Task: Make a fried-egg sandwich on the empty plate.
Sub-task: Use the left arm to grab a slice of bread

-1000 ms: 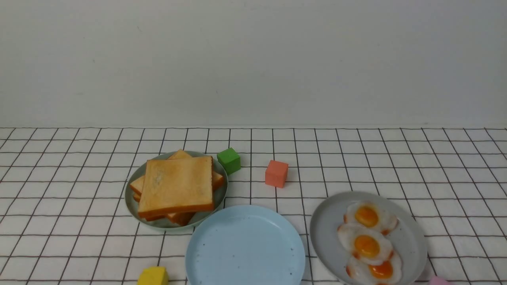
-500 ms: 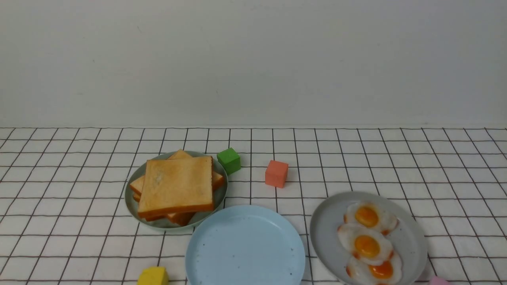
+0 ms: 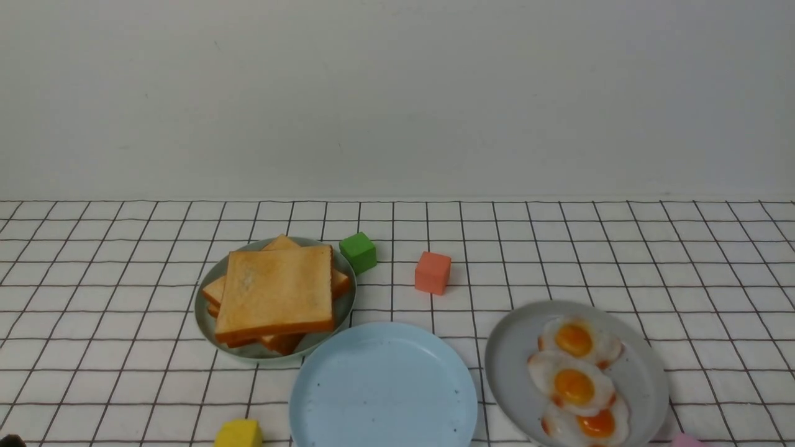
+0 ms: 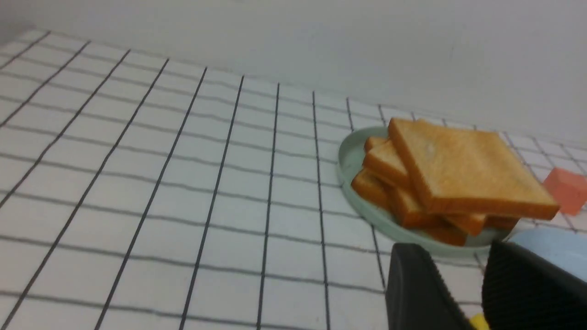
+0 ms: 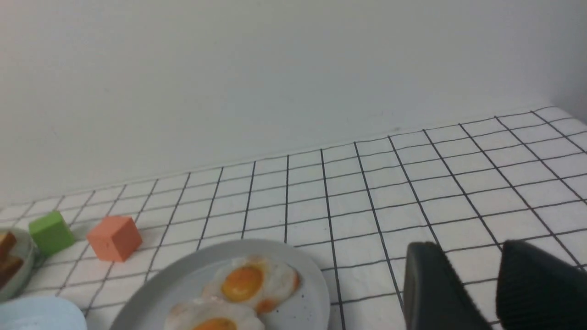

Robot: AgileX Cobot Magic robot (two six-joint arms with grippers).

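A stack of golden-brown toast slices (image 3: 276, 295) lies on a sage-green plate (image 3: 208, 323) at the left. The pale blue plate (image 3: 383, 388) sits empty at the front centre. Three fried eggs (image 3: 574, 385) lie on a grey plate (image 3: 640, 372) at the right. In the left wrist view my left gripper (image 4: 453, 250) is open and empty, just short of the toast (image 4: 463, 169) and the blue plate (image 4: 555, 247). In the right wrist view my right gripper (image 5: 468, 247) is open and empty over the cloth, beside the grey plate (image 5: 302, 307) and an egg (image 5: 250, 282).
A green cube (image 3: 358, 252) and a salmon cube (image 3: 433, 272) stand behind the plates. A yellow cube (image 3: 239, 433) sits at the front left, a pink thing (image 3: 686, 441) at the front right edge. A white wall closes the back of the checked cloth.
A small dark tip has appeared at the bottom left corner of the front view. The plates, toast and eggs have stayed where they were.
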